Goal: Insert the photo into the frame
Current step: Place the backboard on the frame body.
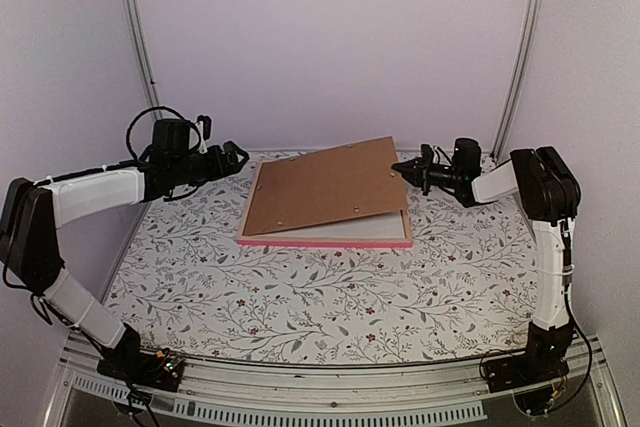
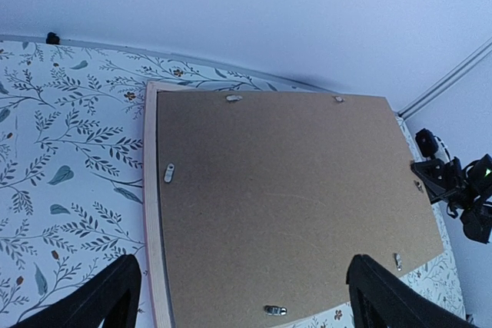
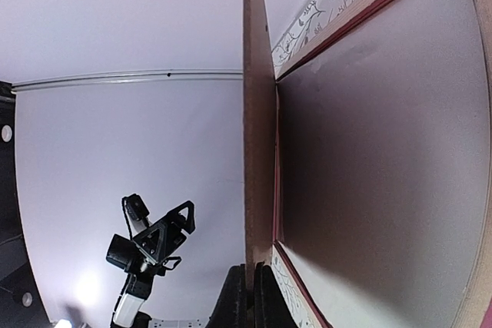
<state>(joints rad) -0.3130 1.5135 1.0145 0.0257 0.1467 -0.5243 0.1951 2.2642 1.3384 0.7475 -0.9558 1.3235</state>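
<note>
The thin pink frame [image 1: 325, 242] lies back-side up on the table, its pale wooden back rim in the left wrist view [image 2: 151, 190]. My right gripper [image 1: 402, 167] is shut on the middle of the right edge of the plain brown backing board [image 1: 325, 187] and holds that side raised, so the board tilts above the frame. In the right wrist view the fingertips [image 3: 240, 297] pinch the board's edge [image 3: 259, 151]. My left gripper [image 1: 240, 155] is open and empty, just off the frame's far left corner, its fingers [image 2: 115, 289] wide apart. The photo is not in view.
A pale grey sheet [image 1: 385, 227] fills the frame under the raised board, also in the right wrist view [image 3: 384, 151]. Small metal turn clips [image 2: 169, 172] sit along the board's edges. The floral tablecloth [image 1: 330, 297] covers the table. A white wall stands close behind.
</note>
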